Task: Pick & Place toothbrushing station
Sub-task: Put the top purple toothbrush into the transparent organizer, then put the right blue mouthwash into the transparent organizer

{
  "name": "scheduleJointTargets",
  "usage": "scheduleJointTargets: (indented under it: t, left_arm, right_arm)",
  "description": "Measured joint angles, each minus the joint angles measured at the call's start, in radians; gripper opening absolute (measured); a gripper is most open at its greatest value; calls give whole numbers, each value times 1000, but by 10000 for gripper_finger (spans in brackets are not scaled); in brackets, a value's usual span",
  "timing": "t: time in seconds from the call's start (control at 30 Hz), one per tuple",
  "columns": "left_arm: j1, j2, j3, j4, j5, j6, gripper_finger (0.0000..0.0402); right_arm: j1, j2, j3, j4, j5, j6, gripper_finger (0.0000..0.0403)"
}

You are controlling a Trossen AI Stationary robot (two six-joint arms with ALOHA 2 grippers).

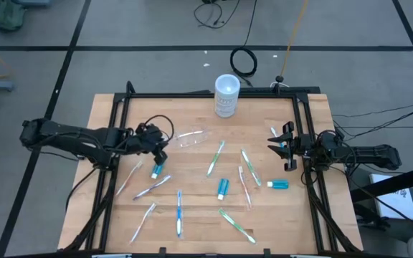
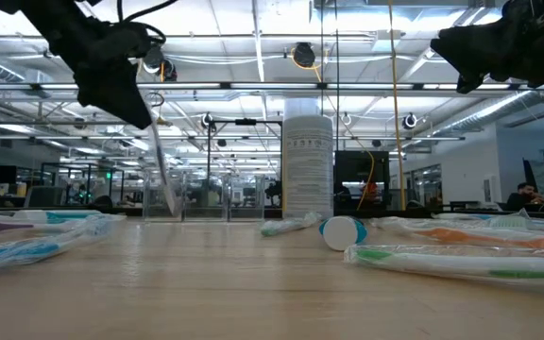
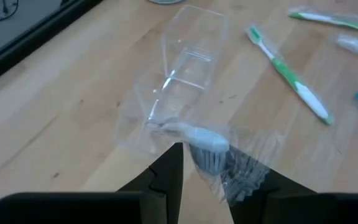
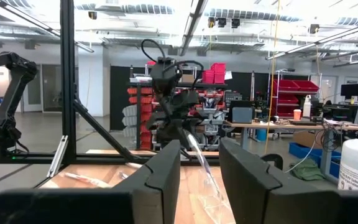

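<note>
Looking down on your wooden table [image 1: 192, 215], take the white cup [image 1: 226, 95] at the far edge as your landmark. The left arm reaches in from the table's left side, and its left gripper [image 1: 160, 152] sits to the near-left of the cup, lifted off the wood. The right arm waits at the table's right edge, with the right gripper [image 1: 277, 143] to the near-right of the cup, raised and holding nothing, its two dark fingers [image 4: 160, 174] standing apart.

You have the toothbrushing station [image 1: 192, 137], the clear shallow tray, between the left gripper and the cup, just to the near-left of the cup. The left gripper is clamped on a wrapped toothbrush: in the left wrist view its bristled head sits between the fingers [image 3: 166, 171] with crinkled clear plastic bunched there. In the low view the toothbrush [image 2: 163, 179] hangs tilted from that gripper [image 2: 135, 99], its lower end down near the table, left of the cup [image 2: 307, 165].

Nearer to you than the cup lie scattered toothbrushes, green-handled [image 1: 216, 158] and blue-handled [image 1: 178, 213] among them, and smaller blue tubes, one [image 1: 223, 188] straight in front of the cup, one [image 1: 278, 184] off to its near-right.
</note>
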Motion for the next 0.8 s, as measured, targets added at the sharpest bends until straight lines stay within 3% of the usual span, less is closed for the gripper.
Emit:
scheduleJointTargets:
  t: [0.33,0.57,0.8]
  left_arm:
    - [-11,-136,0,47,45,-19,106]
    - [-74,-252,0,227,62,143,106]
    - [-115,-271,0,245,-41,256,106]
  right_arm:
    - [0,0,0,4,2,-13,105]
    - [0,0,0,128,3,-8,105]
    - [0,0,0,142,1,-4,105]
